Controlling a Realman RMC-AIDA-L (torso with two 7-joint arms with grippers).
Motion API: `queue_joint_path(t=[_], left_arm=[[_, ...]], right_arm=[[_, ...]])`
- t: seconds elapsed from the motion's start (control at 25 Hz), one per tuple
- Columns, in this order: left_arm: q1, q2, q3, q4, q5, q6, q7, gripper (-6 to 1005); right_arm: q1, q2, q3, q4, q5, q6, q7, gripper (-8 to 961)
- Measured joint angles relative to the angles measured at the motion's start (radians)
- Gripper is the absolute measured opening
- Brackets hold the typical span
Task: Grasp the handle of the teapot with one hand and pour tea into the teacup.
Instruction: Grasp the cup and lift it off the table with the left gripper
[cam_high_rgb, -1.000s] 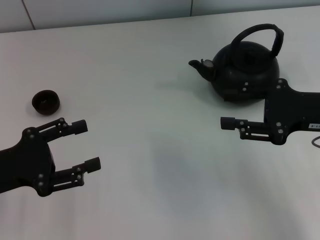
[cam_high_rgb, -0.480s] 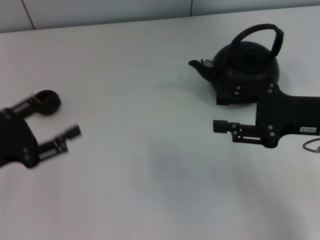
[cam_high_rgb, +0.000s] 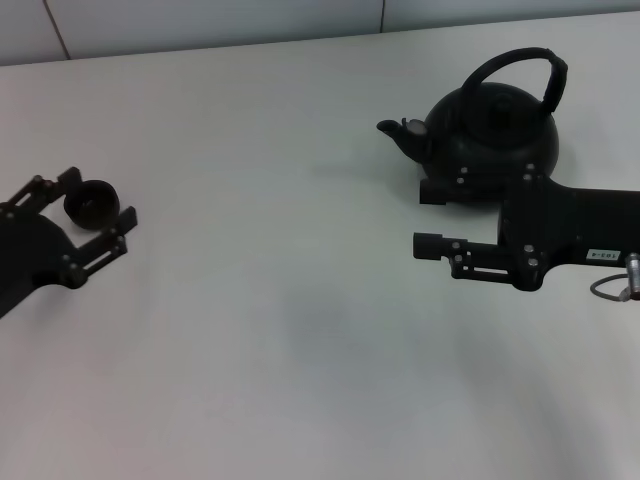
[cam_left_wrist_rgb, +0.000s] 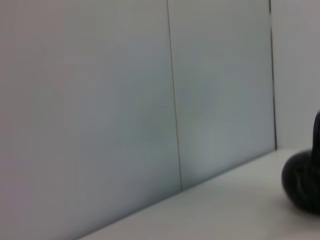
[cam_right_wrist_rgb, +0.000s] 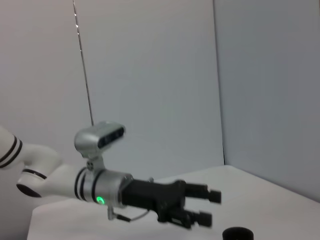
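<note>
From my head camera I see the left gripper (cam_high_rgb: 95, 222) low at the left edge of the table (cam_high_rgb: 280, 300), its arm reaching in from the left border; its two fingers are spread wide, and the teacup (cam_high_rgb: 90, 201) stands on the table below and beyond the fingertips; neither finger touches the cup, and nothing is clamped. The right wrist camera shows that same left gripper (cam_right_wrist_rgb: 210, 206) from across the table, fingers parted, with the teacup (cam_right_wrist_rgb: 238, 233) just beside and below its tips; I cannot see into the cup from either view, so its contents are unknown to me.

The right gripper (cam_high_rgb: 425, 217) comes in from the right border, forearm roughly level and pointing toward the left; its fingers are open and hold nothing; the far finger lies against or just in front of the lower front of the teapot (cam_high_rgb: 495, 135), the near finger is clear of it over bare table. The teapot stands upright at the far right of the table, spout pointing left toward the cup, well apart from it; the handle (cam_high_rgb: 515, 65) arches over the top, untouched, above and behind the gripper.

In the left wrist camera only a dark rounded shape (cam_left_wrist_rgb: 302, 182) shows at the frame's edge; I cannot identify it.
</note>
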Motion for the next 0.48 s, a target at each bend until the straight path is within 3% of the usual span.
queue_joint_path(t=[0.04,0.08,0.48], left_arm=[[-0.041,0.0,-0.008,-0.095,-0.001,-0.098,0.126,762],[-0.05,0.0,-0.009,-0.113,-0.002,-0.115,0.145,761],[-0.071,-0.002,-0.025,-0.159,-0.074,-0.22,0.182,756]], right_arm=[[0.0,0.0,-0.001,0.0,0.004,0.0,-0.003,574],[0.001,0.0,-0.003,0.0,0.008,-0.001,-0.004,574],[0.012,0.0,-0.004,0.004,0.009,0.001,-0.006,574]])
